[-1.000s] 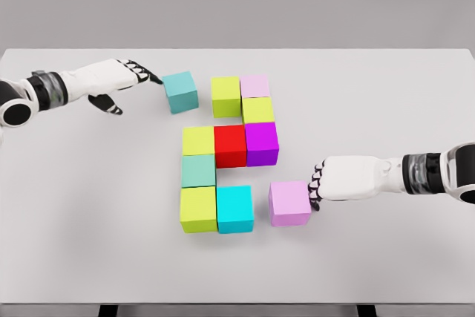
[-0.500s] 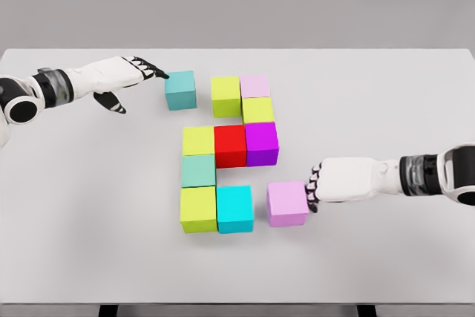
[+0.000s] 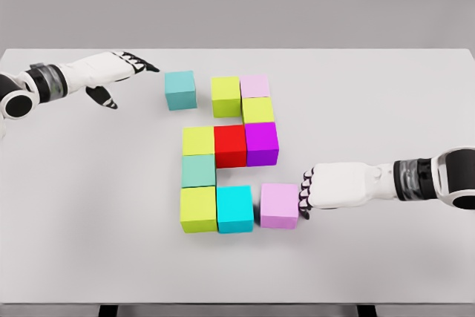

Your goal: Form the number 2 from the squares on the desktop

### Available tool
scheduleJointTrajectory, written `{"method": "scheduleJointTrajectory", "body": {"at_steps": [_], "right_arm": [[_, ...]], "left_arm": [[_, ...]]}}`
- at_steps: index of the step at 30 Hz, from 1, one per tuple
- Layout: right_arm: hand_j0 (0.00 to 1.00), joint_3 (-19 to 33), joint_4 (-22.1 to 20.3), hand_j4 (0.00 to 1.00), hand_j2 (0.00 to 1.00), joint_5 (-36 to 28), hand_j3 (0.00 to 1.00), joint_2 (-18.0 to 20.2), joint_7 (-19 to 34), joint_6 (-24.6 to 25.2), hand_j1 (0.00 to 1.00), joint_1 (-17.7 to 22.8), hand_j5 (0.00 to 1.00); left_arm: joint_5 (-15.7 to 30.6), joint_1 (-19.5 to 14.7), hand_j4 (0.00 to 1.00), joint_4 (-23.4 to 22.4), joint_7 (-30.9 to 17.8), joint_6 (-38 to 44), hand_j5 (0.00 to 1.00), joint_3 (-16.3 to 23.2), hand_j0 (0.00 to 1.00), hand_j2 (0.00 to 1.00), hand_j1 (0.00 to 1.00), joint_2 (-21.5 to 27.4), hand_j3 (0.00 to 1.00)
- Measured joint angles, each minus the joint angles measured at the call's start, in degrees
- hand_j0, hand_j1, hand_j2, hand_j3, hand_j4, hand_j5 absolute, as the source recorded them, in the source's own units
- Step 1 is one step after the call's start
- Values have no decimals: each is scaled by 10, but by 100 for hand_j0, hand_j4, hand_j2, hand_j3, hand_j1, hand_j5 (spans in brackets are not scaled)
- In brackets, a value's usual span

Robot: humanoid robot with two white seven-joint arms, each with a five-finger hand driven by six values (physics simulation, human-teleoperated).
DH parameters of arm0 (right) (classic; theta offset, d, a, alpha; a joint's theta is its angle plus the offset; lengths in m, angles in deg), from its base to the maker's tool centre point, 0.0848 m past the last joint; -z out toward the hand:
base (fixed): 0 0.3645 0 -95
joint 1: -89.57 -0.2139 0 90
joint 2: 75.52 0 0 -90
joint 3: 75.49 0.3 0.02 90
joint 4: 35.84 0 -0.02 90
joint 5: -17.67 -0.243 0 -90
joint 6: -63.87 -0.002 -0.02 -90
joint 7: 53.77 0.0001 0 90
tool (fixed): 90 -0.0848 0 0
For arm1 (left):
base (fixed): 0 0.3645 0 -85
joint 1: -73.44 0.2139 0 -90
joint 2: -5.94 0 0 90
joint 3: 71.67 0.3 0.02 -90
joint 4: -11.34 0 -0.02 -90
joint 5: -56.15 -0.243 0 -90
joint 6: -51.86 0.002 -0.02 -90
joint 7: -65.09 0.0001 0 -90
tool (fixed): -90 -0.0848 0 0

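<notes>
Coloured cubes sit on the white table (image 3: 386,102). A teal cube (image 3: 180,90) stands alone at the upper left, a small gap left of a lime cube (image 3: 225,96) and a pink cube (image 3: 255,85). Below come a lime cube (image 3: 257,110), a purple cube (image 3: 261,143), a red cube (image 3: 230,145), a lime cube (image 3: 198,140), a sea-green cube (image 3: 198,170), a lime cube (image 3: 198,208) and a cyan cube (image 3: 234,208). A lilac cube (image 3: 279,205) lies just right of the cyan one. My right hand (image 3: 306,192) presses its curled fingers against the lilac cube's right side. My left hand (image 3: 133,64) hovers with fingers extended, apart from the teal cube.
The table's far edge runs behind the cubes and its near edge lies along the bottom of the view. Grey wall fills the background.
The right hand has pushed the lilac cube left, close to the cyan cube. The left hand nudged the teal cube slightly right, then drew back left and away from it.
</notes>
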Motion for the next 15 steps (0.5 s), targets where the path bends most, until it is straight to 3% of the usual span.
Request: {"method": "scheduleJointTrajectory", "body": {"at_steps": [15], "right_arm": [[48, 5, 15, 48, 48, 5, 48, -7, 0, 0, 48, 0, 48]], "left_arm": [[-13, 0, 100, -25, 0, 0, 100, 2, 100, 100, 100, -17, 100]]}}
